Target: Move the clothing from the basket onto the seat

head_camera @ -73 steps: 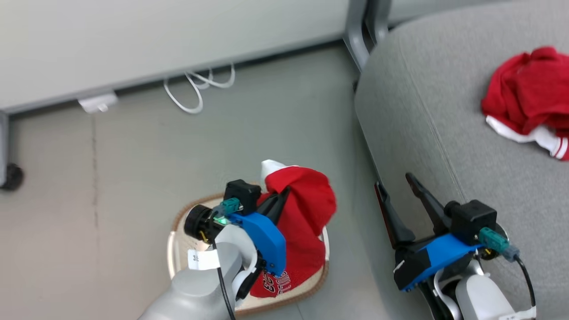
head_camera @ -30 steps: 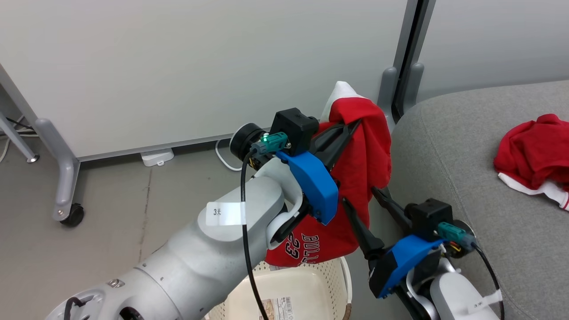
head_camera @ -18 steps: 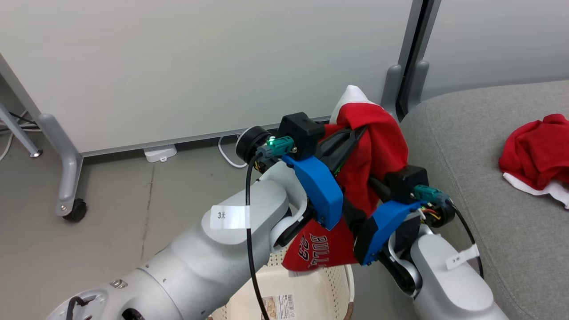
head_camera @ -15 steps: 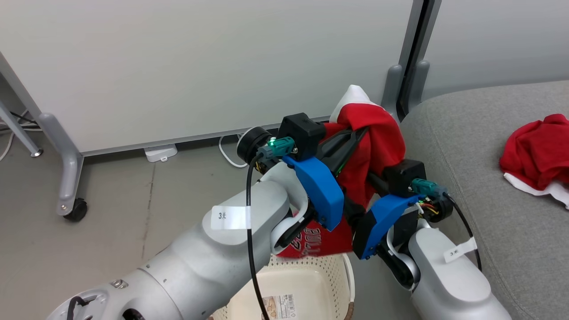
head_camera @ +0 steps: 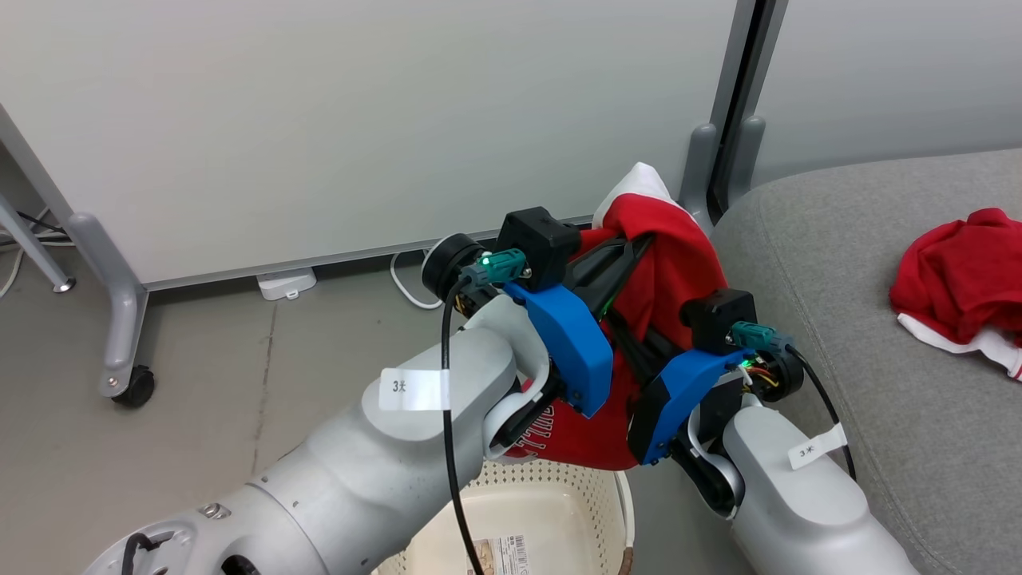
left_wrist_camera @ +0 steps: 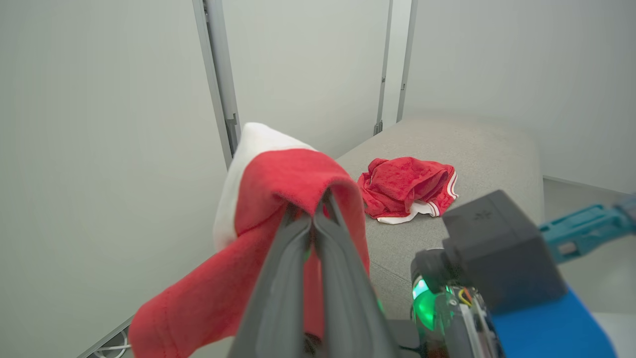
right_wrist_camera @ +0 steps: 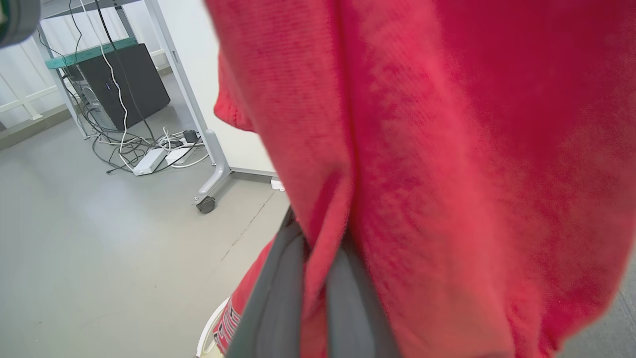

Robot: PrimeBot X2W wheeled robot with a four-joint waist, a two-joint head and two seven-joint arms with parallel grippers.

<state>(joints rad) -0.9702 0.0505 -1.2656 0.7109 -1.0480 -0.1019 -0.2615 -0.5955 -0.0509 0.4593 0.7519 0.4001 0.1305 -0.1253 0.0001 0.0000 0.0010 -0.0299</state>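
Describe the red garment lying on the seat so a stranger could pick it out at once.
Find the big grey seat at the right of the head view. On its top lies a crumpled red garment with white striped trim along its near edge. Unlike the other red garment, held in the air above the basket, this one rests loose on the seat.

Red clothing (head_camera: pixel 679 255) aloft, apparently above basket (head_camera: pixel 559 483)

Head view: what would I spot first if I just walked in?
A bright red jersey, pinched high in the air by the left tool and the right tool, hanging just above the cream basket. Next, a second crumpled red garment lying on the grey seat at the right.
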